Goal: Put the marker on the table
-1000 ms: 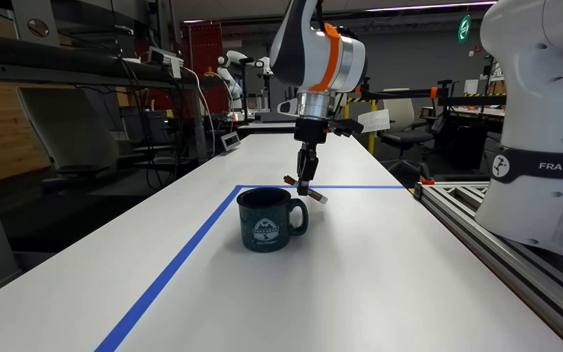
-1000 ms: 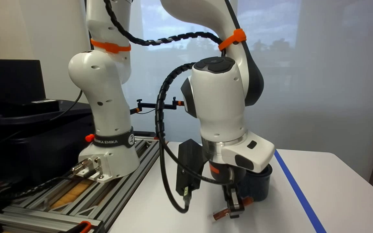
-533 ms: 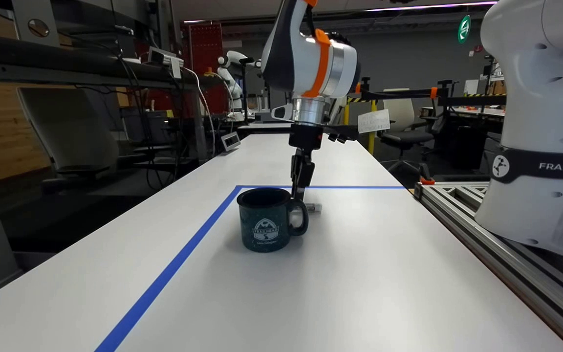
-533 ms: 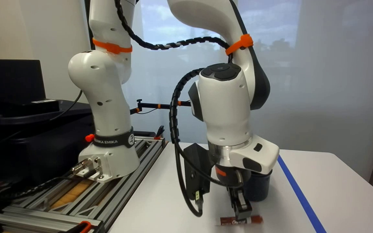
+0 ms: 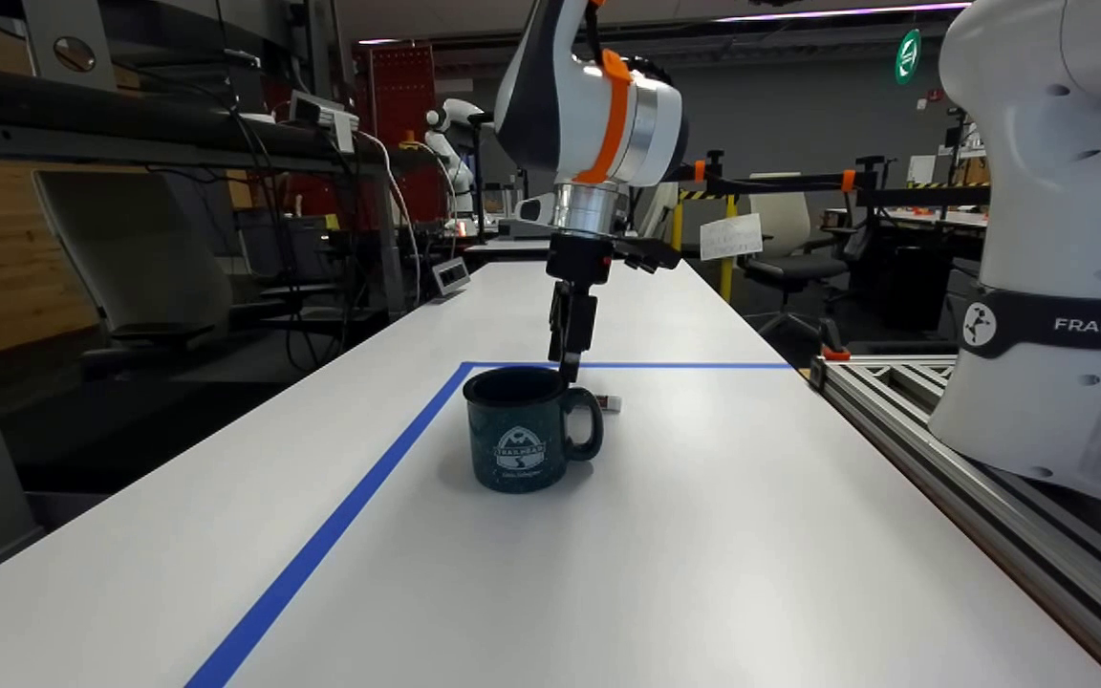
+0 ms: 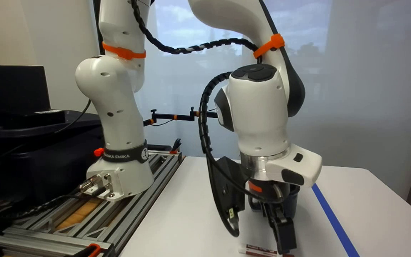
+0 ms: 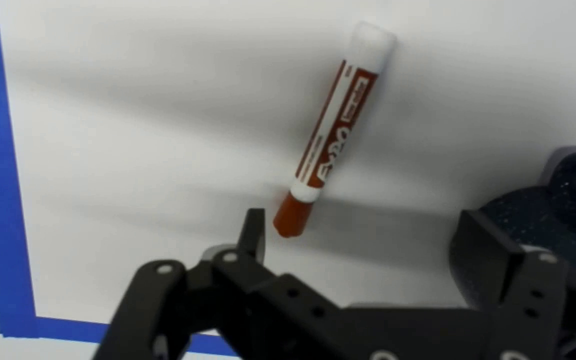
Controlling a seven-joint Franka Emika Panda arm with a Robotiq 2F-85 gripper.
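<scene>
The marker [image 7: 335, 130], white with a red-brown label and cap, lies flat on the white table [image 5: 703, 545]. In an exterior view its pale end [image 5: 611, 403] shows beyond the mug handle, the rest being hidden behind the mug. Part of the marker [image 6: 260, 250] also appears at the bottom edge of an exterior view, partly covered by a finger. My gripper [image 7: 362, 220] stands wide open above the table, nothing held between its fingers. The marker's cap end is close beside the left finger [image 7: 254, 232] in the wrist view.
A dark speckled mug [image 5: 517, 440] stands upright close to the gripper; in the wrist view the right finger [image 7: 488, 255] overlaps the mug [image 7: 523, 210], and whether they touch I cannot tell. Blue tape [image 5: 388, 459] marks lines on the table. A metal rail frame [image 6: 148, 185] borders it.
A second ago the marker hung tilted in the shut gripper above the table. The fingers have opened, the marker lies on the table, and the gripper has shifted toward the mug's side.
</scene>
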